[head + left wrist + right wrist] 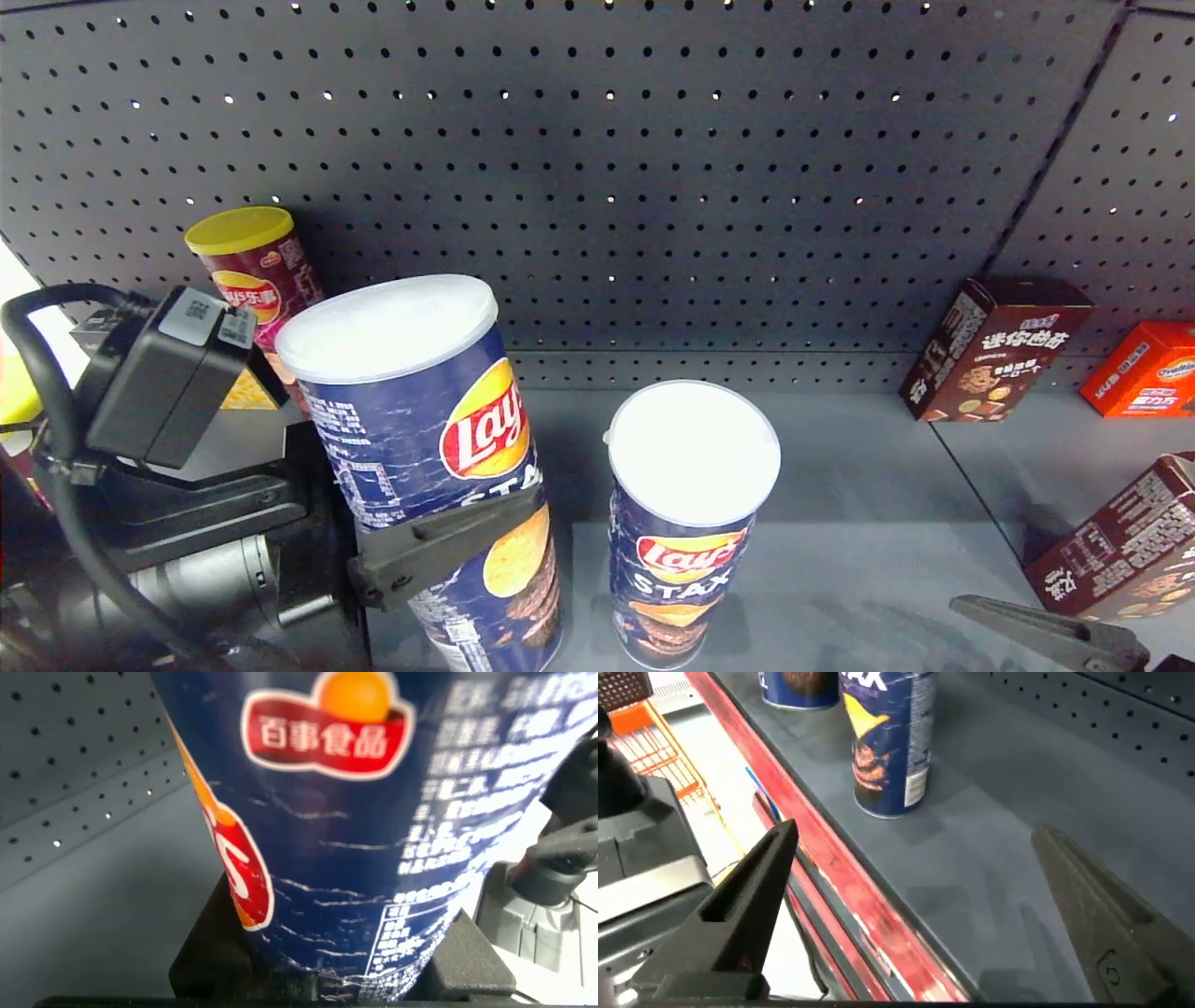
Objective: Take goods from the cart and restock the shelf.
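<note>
My left gripper is shut on a tall blue chip can with a white lid, held slightly tilted at the left of the grey shelf. In the left wrist view the can sits between the dark fingers. I cannot tell whether its base rests on the shelf. A second blue can stands upright just right of it. My right gripper is open and holds nothing, low over the shelf front, right of that can.
A maroon can with a yellow lid stands at the back left against the pegboard. Brown boxes and an orange box occupy the right. The shelf's red front edge and an orange cart lie below.
</note>
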Motion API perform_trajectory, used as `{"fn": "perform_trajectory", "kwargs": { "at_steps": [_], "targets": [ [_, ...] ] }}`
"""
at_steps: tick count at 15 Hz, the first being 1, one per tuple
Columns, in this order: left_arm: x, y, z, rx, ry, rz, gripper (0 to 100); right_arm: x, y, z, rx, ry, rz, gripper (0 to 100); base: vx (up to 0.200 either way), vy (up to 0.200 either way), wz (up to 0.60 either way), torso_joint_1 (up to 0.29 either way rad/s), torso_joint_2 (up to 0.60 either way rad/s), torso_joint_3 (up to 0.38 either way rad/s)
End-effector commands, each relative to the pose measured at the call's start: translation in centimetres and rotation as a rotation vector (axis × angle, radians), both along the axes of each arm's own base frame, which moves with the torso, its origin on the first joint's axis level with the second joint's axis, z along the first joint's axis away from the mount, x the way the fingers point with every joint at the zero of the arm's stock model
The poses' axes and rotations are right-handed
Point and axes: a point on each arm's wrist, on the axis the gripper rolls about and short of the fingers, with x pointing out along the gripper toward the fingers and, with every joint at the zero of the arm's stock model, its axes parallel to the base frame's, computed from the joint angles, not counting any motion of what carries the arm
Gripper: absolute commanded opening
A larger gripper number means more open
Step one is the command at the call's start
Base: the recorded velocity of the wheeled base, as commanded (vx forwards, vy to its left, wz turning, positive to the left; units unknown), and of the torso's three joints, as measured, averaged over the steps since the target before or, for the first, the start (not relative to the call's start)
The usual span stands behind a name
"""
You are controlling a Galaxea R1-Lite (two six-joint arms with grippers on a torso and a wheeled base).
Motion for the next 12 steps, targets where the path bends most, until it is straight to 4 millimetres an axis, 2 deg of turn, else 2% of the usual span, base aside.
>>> {"fn": "perform_trajectory", "kwargs": {
  "at_steps": [1,3,4,5,8,12],
  "targets": [
    [-0.2,-0.1,-0.2,0.003,0.004,-0.004,0,-0.6,-1.5,-1.7,-0.028,0.006,0.003,100,0.0,0.0,0.0,0.0,0.0,0.0],
    [-0.2,-0.1,-0.2,0.003,0.004,-0.006,0,-1.3,-3.2,-2.0,-0.035,0.009,0.001,100,0.0,0.0,0.0,0.0,0.0,0.0],
    [-0.2,-0.1,-0.2,0.003,0.004,-0.006,0,-1.3,-3.3,-2.1,-0.041,0.013,0.0,100,0.0,0.0,0.0,0.0,0.0,0.0],
    [-0.2,-0.1,-0.2,0.005,0.004,-0.009,0,-2.1,-5.2,-3.2,-0.089,0.033,0.003,100,0.0,0.0,0.0,0.0,0.0,0.0],
    [-0.2,-0.1,-0.2,0.006,0.005,-0.01,0,-3.5,-8.6,-5.5,-0.136,0.054,0.004,100,0.0,0.0,0.0,0.0,0.0,0.0],
    [-0.2,-0.1,-0.2,0.005,0.004,-0.013,0,-4.0,-9.8,-6.6,-0.144,0.063,0.031,100,0.0,0.0,0.0,0.0,0.0,0.0]
  ]
}}
